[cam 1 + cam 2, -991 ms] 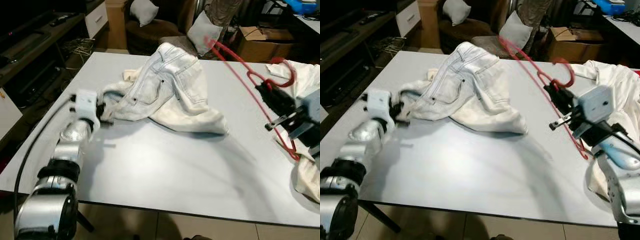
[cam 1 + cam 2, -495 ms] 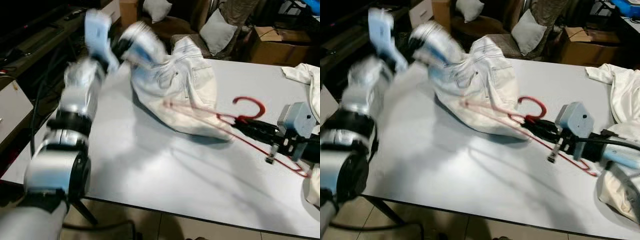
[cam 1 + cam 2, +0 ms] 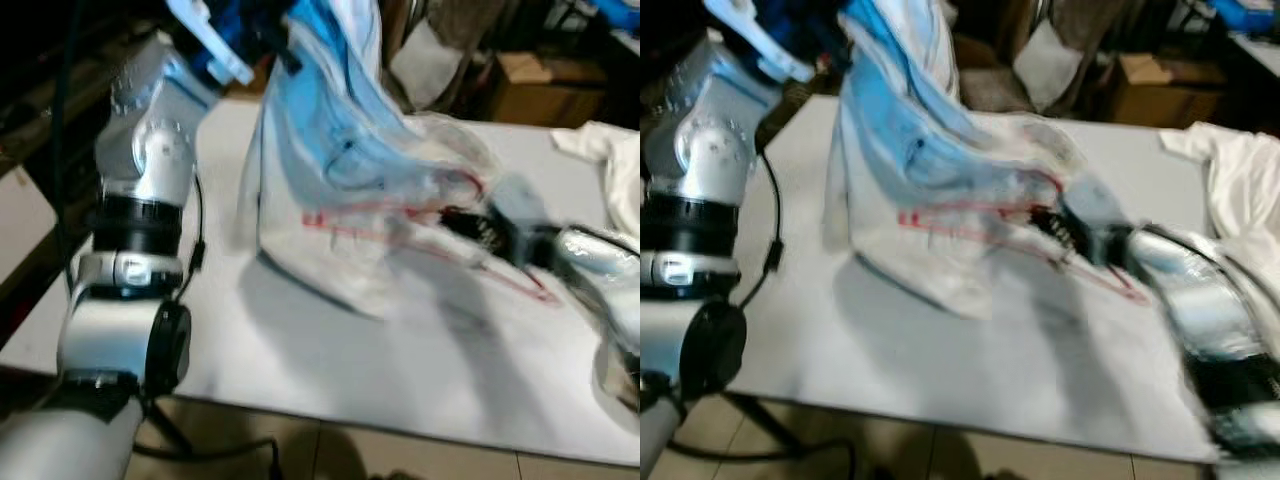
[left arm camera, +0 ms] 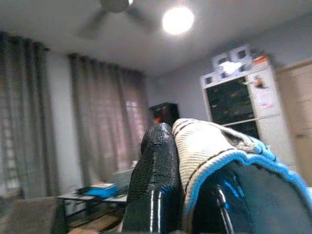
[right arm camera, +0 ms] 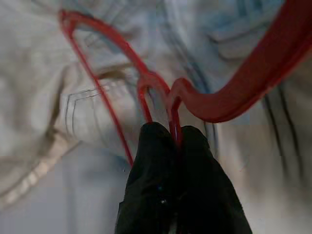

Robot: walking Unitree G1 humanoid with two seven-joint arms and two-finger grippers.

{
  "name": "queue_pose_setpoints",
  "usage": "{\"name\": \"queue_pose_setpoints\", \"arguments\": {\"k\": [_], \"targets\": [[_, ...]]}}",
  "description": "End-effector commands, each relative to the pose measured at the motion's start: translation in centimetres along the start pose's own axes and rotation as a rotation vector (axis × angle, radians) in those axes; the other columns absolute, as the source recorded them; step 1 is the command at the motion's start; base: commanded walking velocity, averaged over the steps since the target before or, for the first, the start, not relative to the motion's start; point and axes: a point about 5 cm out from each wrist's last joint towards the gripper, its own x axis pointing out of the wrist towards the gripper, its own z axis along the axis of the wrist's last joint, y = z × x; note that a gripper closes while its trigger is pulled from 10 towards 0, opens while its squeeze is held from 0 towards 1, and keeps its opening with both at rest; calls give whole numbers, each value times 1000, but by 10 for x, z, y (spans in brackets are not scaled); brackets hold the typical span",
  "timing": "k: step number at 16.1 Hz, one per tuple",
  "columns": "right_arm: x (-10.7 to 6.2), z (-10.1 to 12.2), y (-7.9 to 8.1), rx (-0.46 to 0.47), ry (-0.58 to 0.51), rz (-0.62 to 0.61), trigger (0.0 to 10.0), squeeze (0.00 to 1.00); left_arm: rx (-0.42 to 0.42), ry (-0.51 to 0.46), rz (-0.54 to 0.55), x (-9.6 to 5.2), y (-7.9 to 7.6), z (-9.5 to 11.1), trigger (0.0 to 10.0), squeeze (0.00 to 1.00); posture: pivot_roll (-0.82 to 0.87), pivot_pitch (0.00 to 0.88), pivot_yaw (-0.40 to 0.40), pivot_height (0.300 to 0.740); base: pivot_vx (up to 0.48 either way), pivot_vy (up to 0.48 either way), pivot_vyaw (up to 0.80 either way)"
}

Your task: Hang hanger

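1. Currently, the left end effector (image 4: 168,195) is raised high above the far left part of the bench (image 3: 330,350), fingers pinched closed on the waistband of the pale jeans (image 3: 350,170); the wrist view shows ribbed fabric clamped against a black finger (image 4: 151,180).
2. Left arm pose: silver forearm nearly vertical, elbow over the left bench edge, wrist bent toward the garment. The jeans hang from this grip and drape down onto the bench, lower part resting on the surface.
3. Right of the jeans' hanging fold, the red hanger (image 3: 400,215) lies roughly level, its triangular body pushed against or into the cloth. Blur prevents telling whether it is inside the garment or merely in front.
4. Right end effector (image 5: 170,134) is closed on the hanger's neck just below the hook; the curved hook (image 5: 253,83) sweeps past the fingers in the wrist view.
5. Right arm pose: reaching from the right side of the bench toward the jeans, forearm low and almost parallel to the surface.
6. Judgement on technique: keep the waistband taut and high so an opening presents itself, feed one hanger shoulder in first, and hold the neck grip firm so the hanger does not twist.
7. White cloth (image 3: 610,160) lies at the far right of the bench, apart from the jeans.
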Motion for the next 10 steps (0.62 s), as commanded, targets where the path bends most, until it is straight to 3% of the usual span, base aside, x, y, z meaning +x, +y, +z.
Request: {"name": "queue_pose_setpoints", "arguments": {"k": [1,2,4,6,7,9,10], "targets": [[15,16,-22,50,-101,-201,10000,0,27,-49,-21,1,-2,15,0,0,-40,0,-21,740,0,0,0],[21,22,-27,71,-142,-251,10000,0,28,-42,-21,0,-2,16,0,0,-35,0,-25,740,0,0,0],[23,57,-66,148,-327,-557,10000,0,34,-32,9,-5,-1,17,0,0,-21,0,-35,740,0,0,0],[15,88,-85,63,-433,-663,10000,0,61,-9,85,-13,5,19,0,0,-21,0,-33,740,0,0,0],[15,97,-86,-2,-449,-647,10000,0,91,27,182,-22,15,15,0,0,-25,0,-28,740,0,0,0],[34,80,-64,-103,-348,-423,10000,0,134,253,566,-67,43,-20,0,0,-30,0,-25,740,0,0,0],[40,63,-48,-118,-294,-292,10000,0,106,376,724,-89,48,-42,1216,0,-29,0,-26,740,0,0,0]]}}
